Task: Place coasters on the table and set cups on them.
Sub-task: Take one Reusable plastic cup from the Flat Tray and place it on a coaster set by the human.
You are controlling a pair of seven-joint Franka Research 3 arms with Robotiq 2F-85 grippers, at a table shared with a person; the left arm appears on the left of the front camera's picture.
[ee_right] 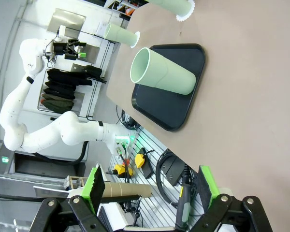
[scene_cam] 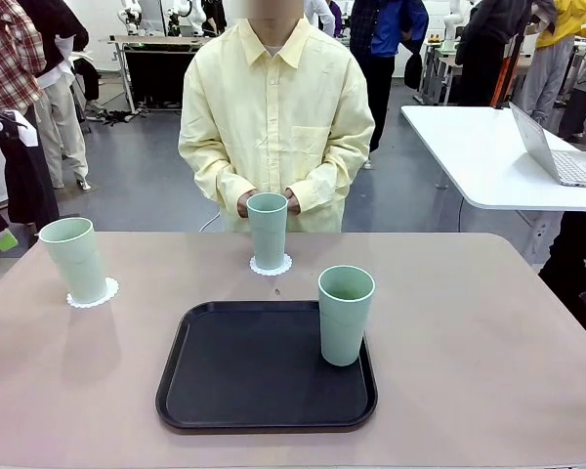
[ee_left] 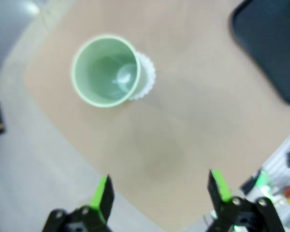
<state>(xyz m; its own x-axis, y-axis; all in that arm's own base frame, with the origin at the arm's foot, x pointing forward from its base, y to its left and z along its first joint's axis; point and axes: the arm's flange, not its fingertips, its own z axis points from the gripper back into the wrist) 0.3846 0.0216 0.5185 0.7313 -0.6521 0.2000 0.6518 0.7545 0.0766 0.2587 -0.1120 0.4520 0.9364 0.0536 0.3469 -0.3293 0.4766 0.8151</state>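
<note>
I count three cups, all upright. Left cup [scene_cam: 73,256] sits on a coaster [scene_cam: 105,293] at mid-left of the front frame, near the table [scene_cam: 488,371] edge. Middle cup [scene_cam: 268,230] sits on a second coaster [scene_cam: 271,266] at frame centre, on the far side, just in front of the person [scene_cam: 273,117]. Third cup [scene_cam: 345,315] stands on the black tray [scene_cam: 244,376] at its right edge, lower centre of frame.

Left wrist view: left gripper [ee_left: 159,186] is at the bottom edge, jaws spread wide with nothing between them, hovering over bare table. Left cup on its coaster is in the upper left there, well apart from the fingers. A tray corner is at top right.

Right wrist view: right gripper [ee_right: 150,186] is also spread and empty at the bottom edge. Third cup on the tray is in the upper centre, left arm [ee_right: 63,135] at the left.
</note>
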